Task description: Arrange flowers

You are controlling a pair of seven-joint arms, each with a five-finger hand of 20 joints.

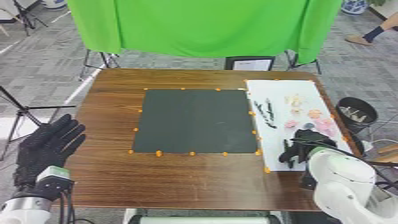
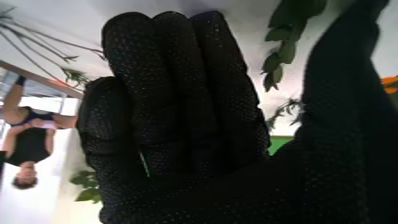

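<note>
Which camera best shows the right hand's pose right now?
The right wrist view: the right hand appears large there, its curled fingers and separate thumb plain. The head view shows it small, over the near part of the white sheet.

Left hand (image 1: pixel 46 150) open, right hand (image 1: pixel 311 138) partly closed, thumb apart from its curled fingers

Leafy stem (image 2: pixel 288 25) — cut off by edge; pink flowers (image 1: pixel 322 123) — blurred.
</note>
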